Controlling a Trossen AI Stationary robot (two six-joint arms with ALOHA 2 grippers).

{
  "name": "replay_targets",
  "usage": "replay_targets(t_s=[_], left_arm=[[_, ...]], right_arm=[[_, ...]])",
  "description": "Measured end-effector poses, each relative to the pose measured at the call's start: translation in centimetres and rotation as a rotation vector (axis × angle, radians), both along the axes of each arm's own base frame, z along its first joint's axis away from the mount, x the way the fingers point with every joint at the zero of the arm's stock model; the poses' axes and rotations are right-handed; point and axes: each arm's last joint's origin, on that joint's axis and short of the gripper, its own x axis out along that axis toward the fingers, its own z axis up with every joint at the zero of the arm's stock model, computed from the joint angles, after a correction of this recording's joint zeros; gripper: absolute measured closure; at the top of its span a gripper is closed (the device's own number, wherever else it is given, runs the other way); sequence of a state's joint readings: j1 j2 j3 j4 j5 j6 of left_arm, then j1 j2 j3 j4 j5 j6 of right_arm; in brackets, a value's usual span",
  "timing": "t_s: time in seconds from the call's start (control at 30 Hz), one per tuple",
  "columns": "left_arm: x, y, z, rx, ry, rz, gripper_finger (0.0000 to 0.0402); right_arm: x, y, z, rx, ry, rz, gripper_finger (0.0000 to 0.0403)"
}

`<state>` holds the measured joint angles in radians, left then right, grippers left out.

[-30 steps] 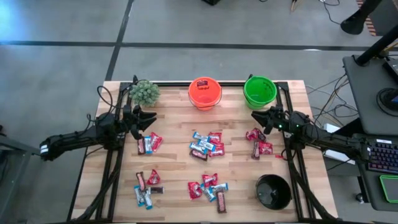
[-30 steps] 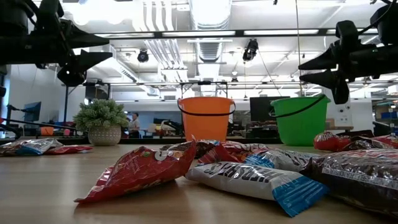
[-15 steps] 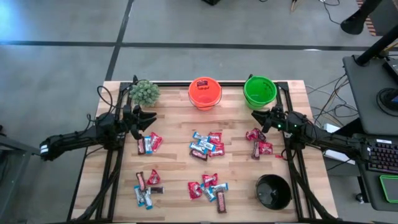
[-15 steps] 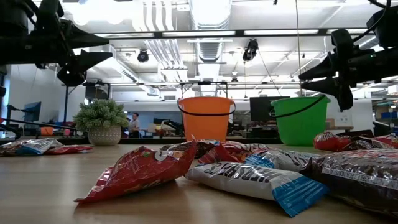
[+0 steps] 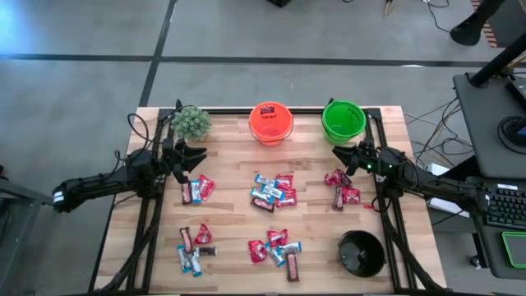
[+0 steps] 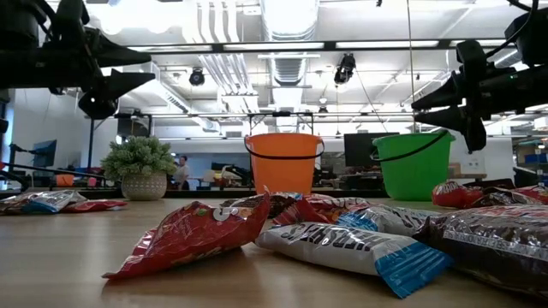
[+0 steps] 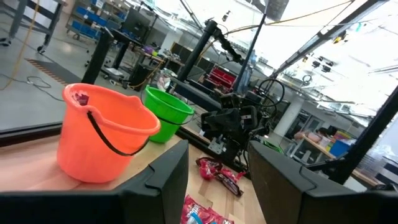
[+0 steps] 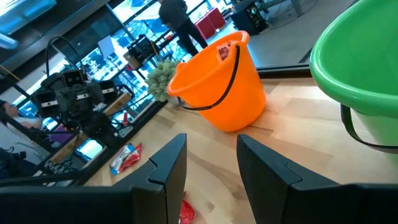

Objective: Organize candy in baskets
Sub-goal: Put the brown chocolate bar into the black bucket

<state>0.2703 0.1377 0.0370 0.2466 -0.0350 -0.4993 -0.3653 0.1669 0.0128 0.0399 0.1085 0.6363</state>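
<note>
Candy lies in several small piles on the wooden table: by the left edge (image 5: 196,190), in the middle (image 5: 273,191), at the right (image 5: 342,187) and near the front (image 5: 278,248). The orange pail (image 5: 270,122), with a red candy inside, and the green pail (image 5: 343,120) stand at the far edge. The black bowl (image 5: 362,253) sits at the near right. My left gripper (image 5: 200,156) hovers open above the left side, its fingers (image 7: 161,180) with nothing between them. My right gripper (image 5: 337,156) hovers open near the green pail, also with nothing between its fingers (image 8: 165,168).
A fuzzy potted plant (image 5: 191,122) stands at the far left corner. Bare wood lies between the candy piles and in front of the pails. A desk with a keyboard (image 5: 501,205) stands off the table's right side.
My right gripper's fingertips have dipped a little toward the table. Nothing else has moved.
</note>
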Motion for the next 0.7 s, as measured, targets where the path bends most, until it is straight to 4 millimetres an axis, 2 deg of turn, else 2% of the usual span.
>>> replay_targets(t_s=[0.2,0.33,0.53,0.7], left_arm=[[-0.04,0.10,0.00,-0.052,-0.018,0.029,0.0253],[-0.02,0.06,0.01,-0.165,-0.055,-0.004,0.0253],[-0.06,0.18,0.00,-0.175,-0.061,0.040,0.0253],[-0.10,0.29,-0.01,-0.253,-0.093,0.067,0.0253]], right_arm=[[0.00,0.00,0.01,0.000,-0.001,0.000,0.0271],[0.00,0.00,0.01,0.000,0.000,0.000,0.0271],[0.00,0.00,0.01,-0.005,0.001,0.001,0.0271],[0.00,0.00,0.01,-0.006,0.002,0.001,0.0271]])
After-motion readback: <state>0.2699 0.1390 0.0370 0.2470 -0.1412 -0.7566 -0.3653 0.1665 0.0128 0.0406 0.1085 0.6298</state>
